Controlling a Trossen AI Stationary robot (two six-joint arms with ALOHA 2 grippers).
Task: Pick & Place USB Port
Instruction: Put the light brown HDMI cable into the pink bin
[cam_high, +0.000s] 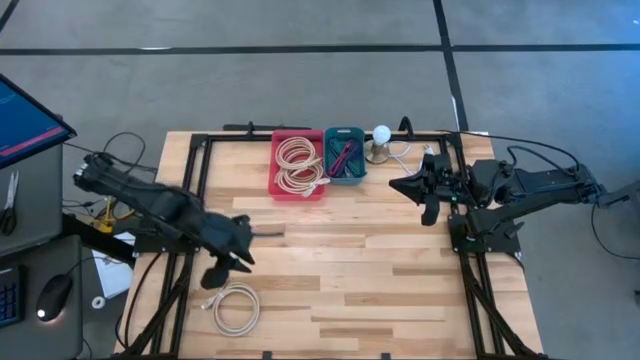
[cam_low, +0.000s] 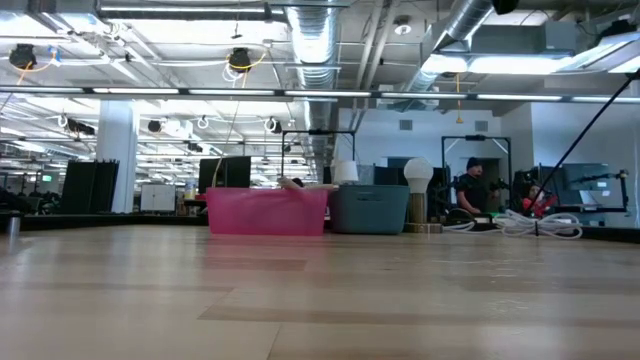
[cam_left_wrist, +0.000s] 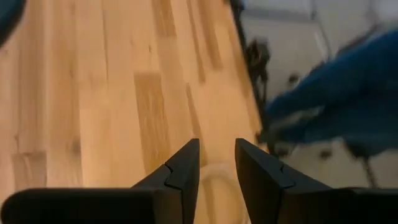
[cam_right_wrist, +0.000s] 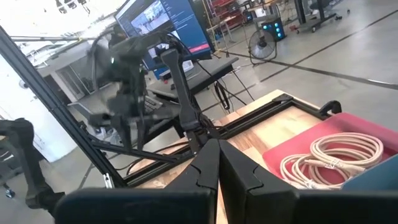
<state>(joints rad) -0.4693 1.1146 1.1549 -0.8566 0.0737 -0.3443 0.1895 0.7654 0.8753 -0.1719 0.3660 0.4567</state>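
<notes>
A white USB cable (cam_high: 235, 306) lies wound in a coil on the wooden table, near its front left corner. My left gripper (cam_high: 214, 275) hangs well above the coil's far side, slanting down, open, with nothing between its fingers. In the left wrist view the coil (cam_left_wrist: 216, 177) shows faintly beyond the open fingertips (cam_left_wrist: 216, 163). My right gripper (cam_high: 400, 186) is shut and holds nothing. It hovers level at the table's right, past the bins; the right wrist view shows its fingers (cam_right_wrist: 217, 163) closed together.
A red bin (cam_high: 297, 166) with coiled cream cables and a teal bin (cam_high: 345, 154) with dark cords stand at the table's far middle. A lamp with a round bulb (cam_high: 381, 136) stands right of them. Black frame rails (cam_high: 195, 170) run along both sides.
</notes>
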